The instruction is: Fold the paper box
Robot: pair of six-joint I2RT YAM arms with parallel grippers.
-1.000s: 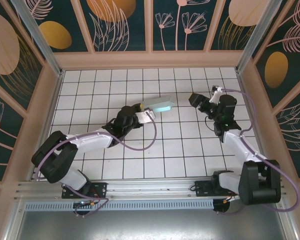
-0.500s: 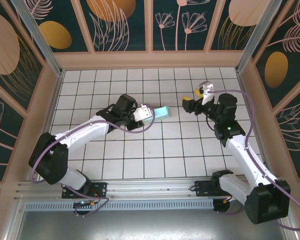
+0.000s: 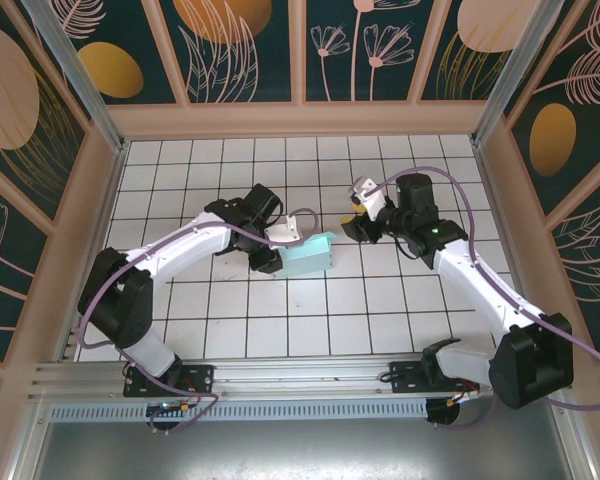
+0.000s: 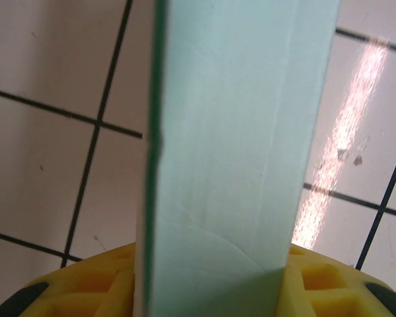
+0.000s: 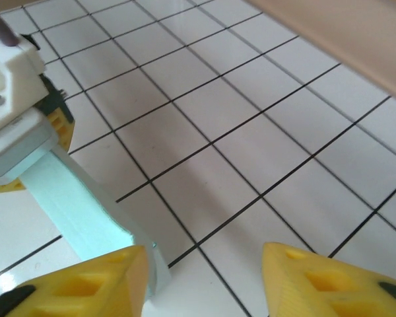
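top view: box (image 3: 306, 258) over mid-desk (image 3: 180, 180), clamped in left end effector (image 3: 273, 247). left wrist view: a faint crease in its card. right wrist view: right end effector (image 5: 204, 254) apart, box edge just beside one finger (image 5: 99, 274).

1. Left arm (image 3: 175, 250): extends from lower left to frame centre, wrist bent downward.
2. Left gripper (image 3: 280, 248): jaws clamped on the paper box (image 3: 308, 258).
3. Right arm (image 3: 475, 285): extends from lower right toward centre.
4. Right gripper (image 3: 356, 224): fingers (image 5: 79, 281) parted.

White tiled table (image 3: 380, 310), black grid lines
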